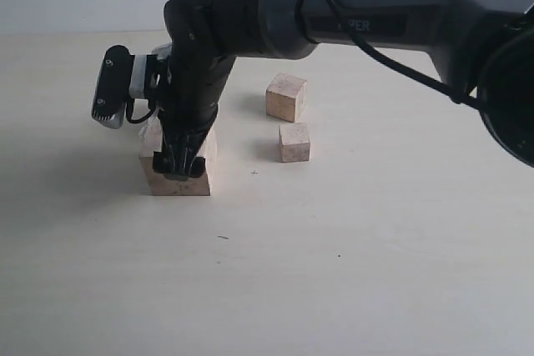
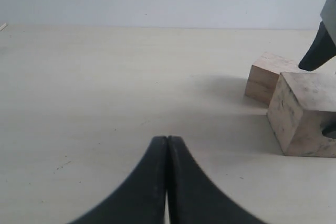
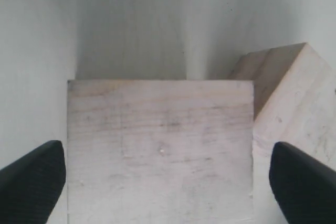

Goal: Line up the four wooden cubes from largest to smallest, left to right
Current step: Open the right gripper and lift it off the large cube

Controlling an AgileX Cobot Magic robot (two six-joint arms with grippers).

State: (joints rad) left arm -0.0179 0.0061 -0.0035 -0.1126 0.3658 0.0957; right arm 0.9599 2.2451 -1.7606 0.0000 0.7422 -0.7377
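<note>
Arm marked "PER"; right hand straddles large cube

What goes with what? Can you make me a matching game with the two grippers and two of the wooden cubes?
Things:
1. left gripper
2. right gripper
3. large cube
4. small cube

States:
A. open, straddling a cube
B. standing alone, away from both grippers
C. shut, holding nothing
D. sitting between the open gripper's tips

Pairs: 1-C, 2-A, 3-D, 4-B
</note>
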